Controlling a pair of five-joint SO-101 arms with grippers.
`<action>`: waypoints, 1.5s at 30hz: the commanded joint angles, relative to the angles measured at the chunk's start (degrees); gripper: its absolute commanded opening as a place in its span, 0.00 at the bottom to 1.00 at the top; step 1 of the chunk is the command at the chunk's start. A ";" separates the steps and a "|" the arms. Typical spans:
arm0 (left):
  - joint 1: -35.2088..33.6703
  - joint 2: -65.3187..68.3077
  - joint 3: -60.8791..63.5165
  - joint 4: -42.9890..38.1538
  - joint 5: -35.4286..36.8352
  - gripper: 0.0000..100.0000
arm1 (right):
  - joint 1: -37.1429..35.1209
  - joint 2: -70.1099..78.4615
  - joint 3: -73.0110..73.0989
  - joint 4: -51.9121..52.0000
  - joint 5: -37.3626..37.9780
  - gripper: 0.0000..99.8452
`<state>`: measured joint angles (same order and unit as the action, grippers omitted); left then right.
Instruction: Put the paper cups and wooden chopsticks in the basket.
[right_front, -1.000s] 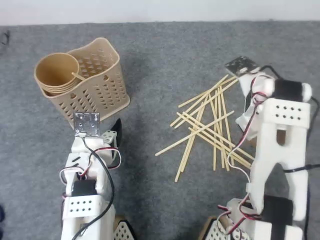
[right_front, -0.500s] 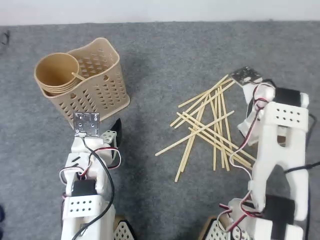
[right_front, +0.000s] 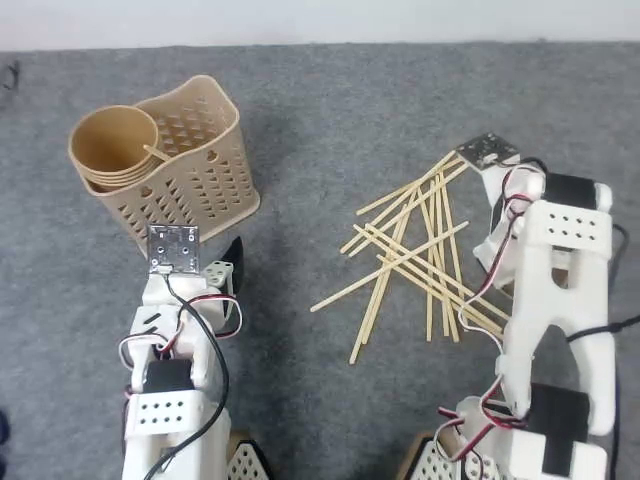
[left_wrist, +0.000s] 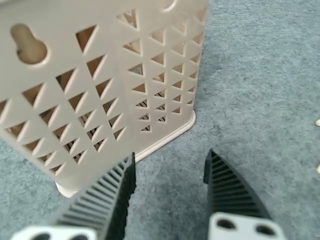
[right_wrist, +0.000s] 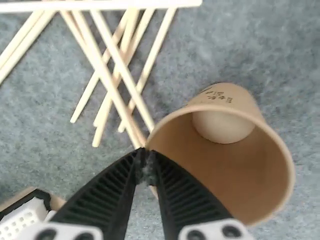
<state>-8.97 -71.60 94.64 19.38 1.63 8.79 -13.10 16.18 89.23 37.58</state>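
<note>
A tan perforated basket (right_front: 205, 165) stands at the far left with a stack of paper cups (right_front: 113, 143) and one chopstick (right_front: 156, 153) inside. Just in front of it my left gripper (left_wrist: 169, 165) is open, holding nothing, with the basket wall (left_wrist: 90, 85) close ahead. Several wooden chopsticks (right_front: 410, 240) lie scattered on the grey mat at centre right. My right gripper (right_wrist: 144, 161) is shut on the rim of a paper cup (right_wrist: 227, 150) that stands upright next to the chopsticks (right_wrist: 112, 67). In the high view the right arm (right_front: 555, 250) covers that cup.
Grey carpet (right_front: 330, 110) covers the table. Open floor lies between the basket and the chopstick pile. The arm bases (right_front: 170, 420) stand along the near edge.
The right arm's wrist has moved down a little. The left arm, the basket and the chopsticks have stayed put.
</note>
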 joint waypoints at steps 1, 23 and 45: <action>0.18 -0.79 -0.40 0.00 -0.62 0.21 | 0.22 -0.92 -12.84 2.77 -0.62 0.01; 0.18 -0.79 -0.40 0.09 -0.62 0.21 | 6.02 -0.75 -15.82 8.13 -4.66 0.18; 0.00 -0.79 -0.40 0.09 -0.62 0.21 | 2.24 -0.22 1.93 -6.99 -4.92 0.16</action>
<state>-8.97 -71.60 94.64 19.38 1.63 12.92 -13.10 17.14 84.66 33.10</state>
